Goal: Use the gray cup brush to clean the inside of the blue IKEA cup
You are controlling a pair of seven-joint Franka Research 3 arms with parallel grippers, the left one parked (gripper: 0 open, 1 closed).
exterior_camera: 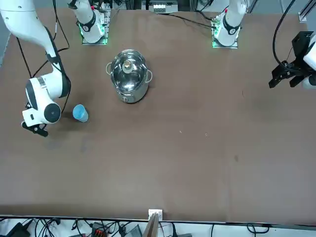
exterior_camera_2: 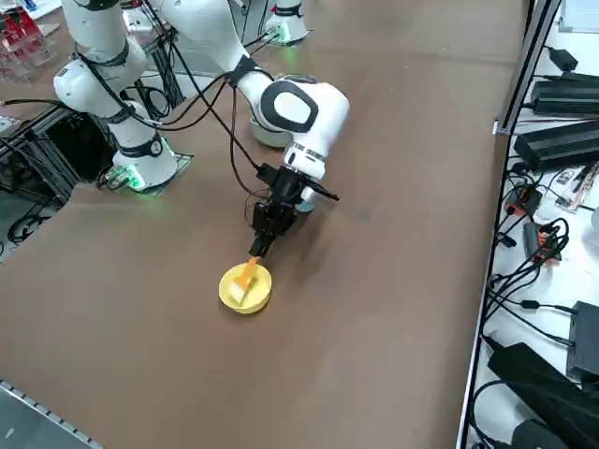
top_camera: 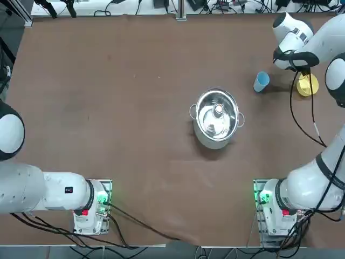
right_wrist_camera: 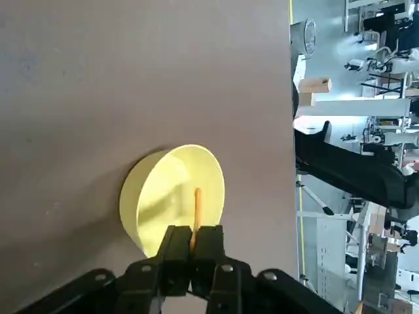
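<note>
Orange-handled slim brush (exterior_camera_2: 248,276), clamped by my right gripper (right_wrist_camera: 195,235), points head-down into the round yellow bowl (right_wrist_camera: 134,196), probably its upright holder.

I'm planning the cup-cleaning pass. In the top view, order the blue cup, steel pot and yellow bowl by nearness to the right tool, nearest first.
Measured from the right tool, gripping the orange-handled brush:
1. Yellow bowl: directly at the tool.
2. Blue cup: left of the bowl.
3. Steel pot: farthest left.
</note>
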